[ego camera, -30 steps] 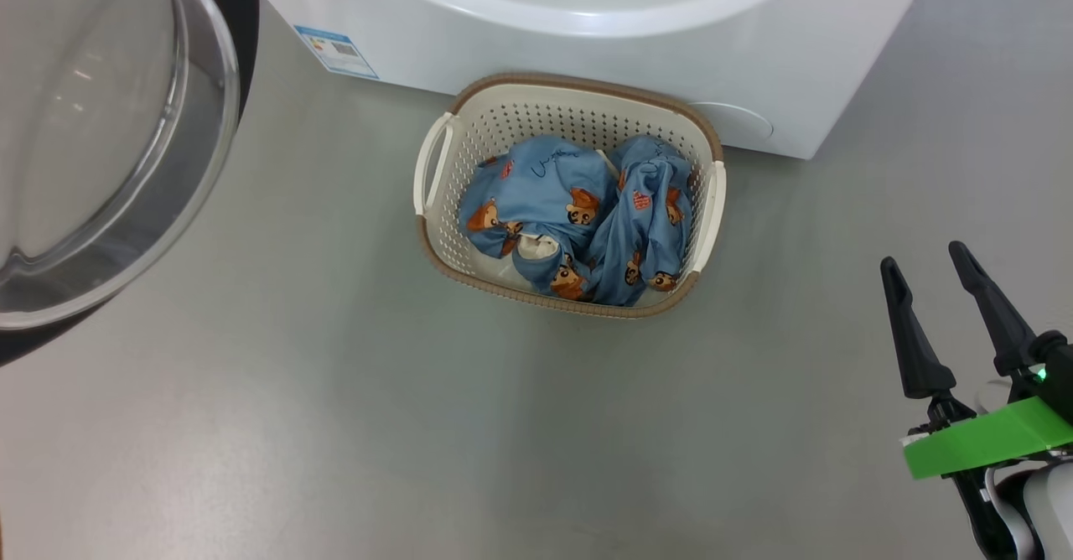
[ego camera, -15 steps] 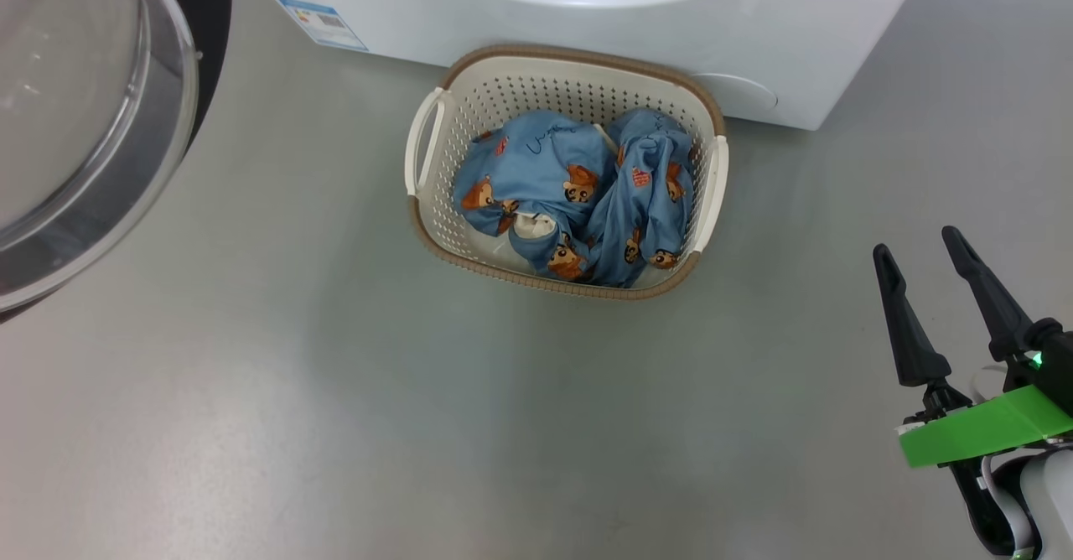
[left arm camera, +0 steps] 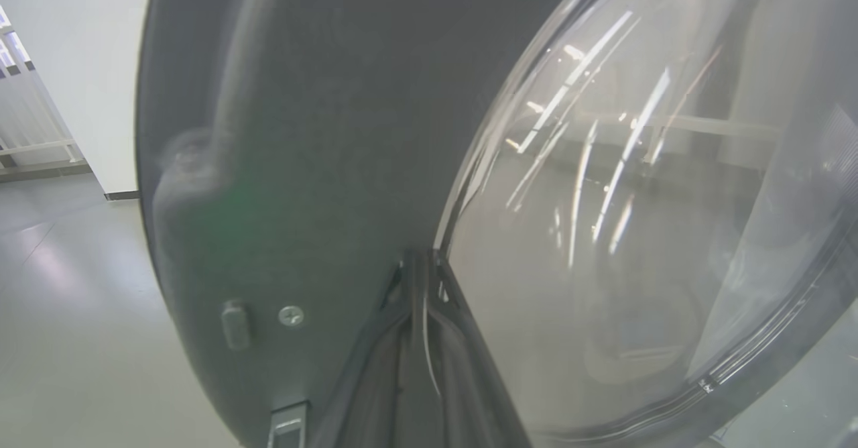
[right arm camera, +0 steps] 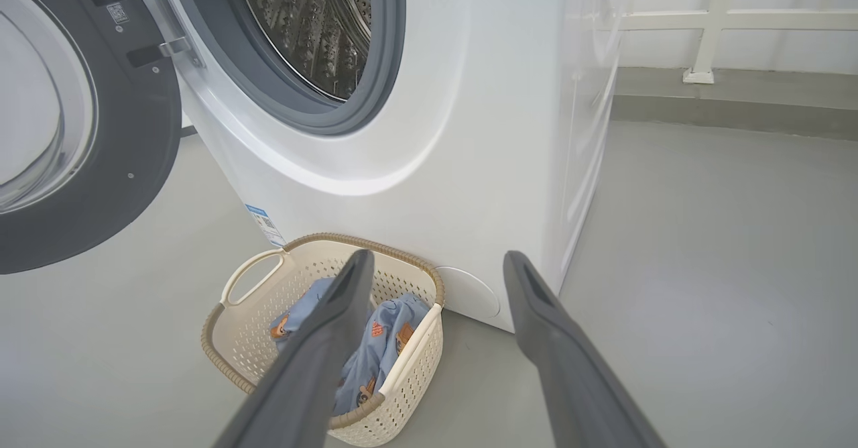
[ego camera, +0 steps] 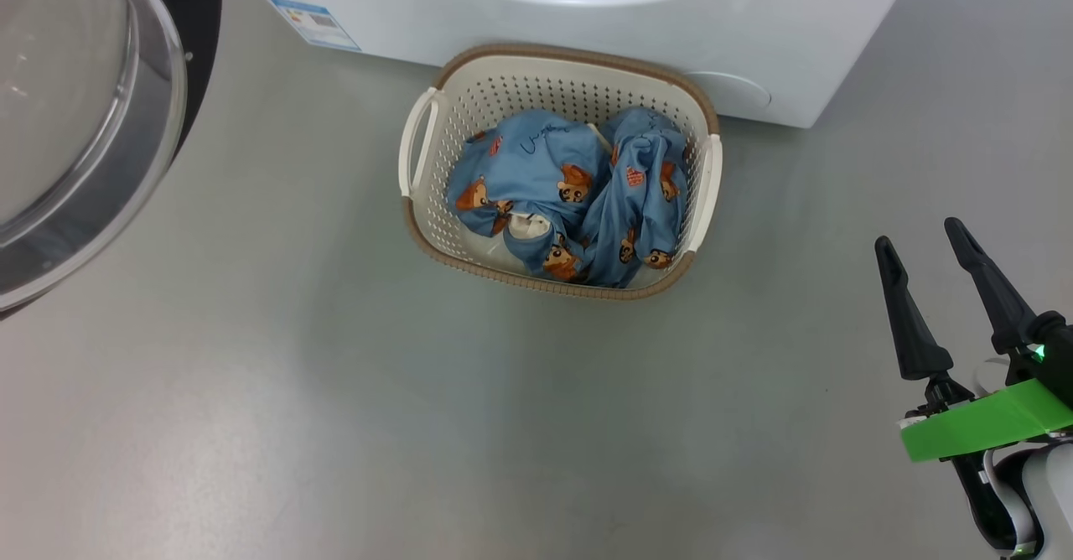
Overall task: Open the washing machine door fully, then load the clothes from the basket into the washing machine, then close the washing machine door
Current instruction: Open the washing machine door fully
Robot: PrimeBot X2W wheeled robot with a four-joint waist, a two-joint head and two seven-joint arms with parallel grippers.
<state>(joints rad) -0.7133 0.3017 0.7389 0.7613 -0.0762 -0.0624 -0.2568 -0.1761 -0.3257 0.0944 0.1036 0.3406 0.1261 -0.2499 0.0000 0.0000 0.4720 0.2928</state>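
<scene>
The washing machine [ego camera: 587, 32] stands at the top of the head view, its steel drum [right arm camera: 315, 25] in sight only in the right wrist view. The washing machine door [ego camera: 75, 124] hangs swung out at the left, glass bowl toward me. My left gripper [left arm camera: 419, 260] is shut, tips against the door's [left arm camera: 301, 133] dark inner face at the edge of the glass. The basket [ego camera: 578, 53] sits on the floor against the machine's front, with the clothes [ego camera: 570, 191], blue with bear prints, bunched inside. My right gripper [ego camera: 920, 237] is open and empty, to the right of the basket; in its wrist view it [right arm camera: 437, 257] points at the basket [right arm camera: 409, 394].
Grey floor [ego camera: 335, 375] spreads in front of the basket and to its right. A small round flap [right arm camera: 469, 294] sits low on the machine's front beside the basket. A white railing [right arm camera: 710, 25] and a wall run behind the machine.
The head camera has shifted, so machine, basket and door have slid up and left in the picture, the door the most. My right gripper stays open in nearly the same place.
</scene>
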